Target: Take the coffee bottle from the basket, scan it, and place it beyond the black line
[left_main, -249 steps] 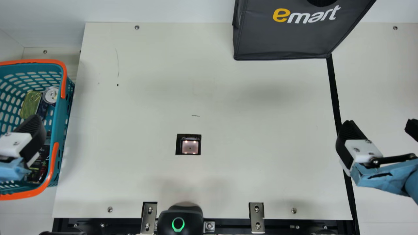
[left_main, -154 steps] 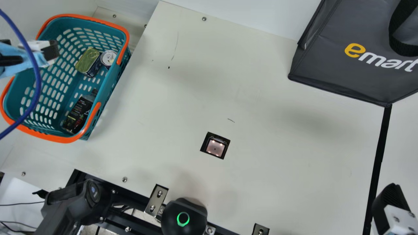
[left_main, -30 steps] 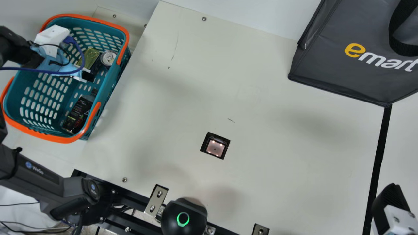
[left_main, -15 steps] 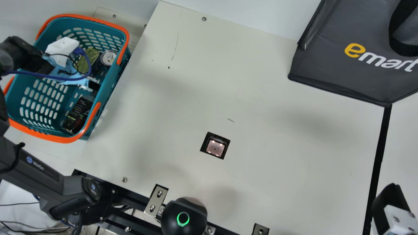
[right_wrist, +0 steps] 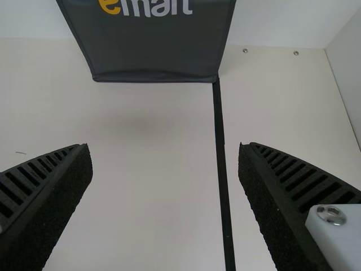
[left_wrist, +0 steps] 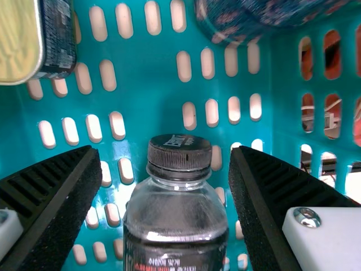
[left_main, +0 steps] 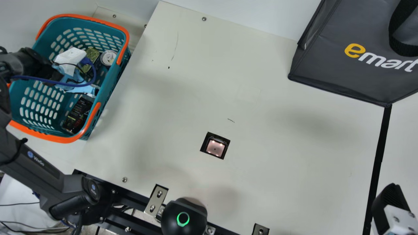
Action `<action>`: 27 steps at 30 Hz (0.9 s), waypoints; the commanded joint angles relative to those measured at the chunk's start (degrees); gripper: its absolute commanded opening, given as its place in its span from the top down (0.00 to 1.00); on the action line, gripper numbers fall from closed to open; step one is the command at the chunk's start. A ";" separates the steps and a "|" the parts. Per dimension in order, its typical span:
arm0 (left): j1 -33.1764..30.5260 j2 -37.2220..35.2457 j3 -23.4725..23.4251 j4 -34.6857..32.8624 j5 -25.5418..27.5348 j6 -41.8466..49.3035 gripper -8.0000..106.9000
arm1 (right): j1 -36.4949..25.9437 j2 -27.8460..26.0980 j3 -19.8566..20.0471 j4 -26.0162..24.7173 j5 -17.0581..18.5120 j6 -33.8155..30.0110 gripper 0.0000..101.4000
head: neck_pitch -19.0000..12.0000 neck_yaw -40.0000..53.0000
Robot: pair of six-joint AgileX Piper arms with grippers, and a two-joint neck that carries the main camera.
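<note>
**Black ribbed fingers spread wide, one to each side of the clear plastic coffee bottle's black screw cap; nothing gripped**

Left gripper, pale blue-wrapped with a white block on top, is down inside the teal plastic basket with orange handles. Half a second ago it sat a little farther from the bottle; it has since moved nearer. Five seconds back it was up at the basket's far-left rim. Wrist view: gaps show on both sides of the cap and clear shoulders. How deep my fingers reach past the cap, I cannot tell.

Dark-labelled coffee bottle: same spot in the basket as in the earlier frames, neck end toward the left gripper. The yellow-green-lidded tin and silver-topped round can have not shifted either.

Right gripper, black fingers wide apart and holding nothing, is unmoved beside the black line. Likewise unchanged: the square scanner window, lit, and the dark grey fabric bag.
</note>
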 commanded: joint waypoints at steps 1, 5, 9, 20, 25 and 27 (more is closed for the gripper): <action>0.05 0.51 0.06 -0.17 -0.63 0.27 0.15 | 0.00 0.00 0.00 0.00 0.00 0.00 0.10 | -1.57 0.14; -0.07 1.74 -0.08 -0.43 -1.92 0.92 0.15 | 0.00 0.00 0.00 0.00 0.00 0.00 0.10 | -1.57 0.14; -0.25 2.76 -0.21 -0.40 -3.10 1.25 0.15 | 0.00 0.00 0.00 0.00 0.00 0.00 0.10 | -1.57 0.14; -0.88 3.69 0.67 0.24 -5.67 0.99 0.38 | 0.00 0.00 0.00 0.00 0.00 0.00 0.10 | -1.57 0.14; -1.20 3.60 0.97 0.32 -6.24 0.73 0.67 | 0.00 0.00 0.00 0.00 0.00 0.00 0.10 | -1.57 0.14; -1.32 3.49 0.97 0.30 -6.32 0.58 0.79 | 0.00 0.00 0.00 0.00 0.00 0.00 0.10 | -1.57 0.14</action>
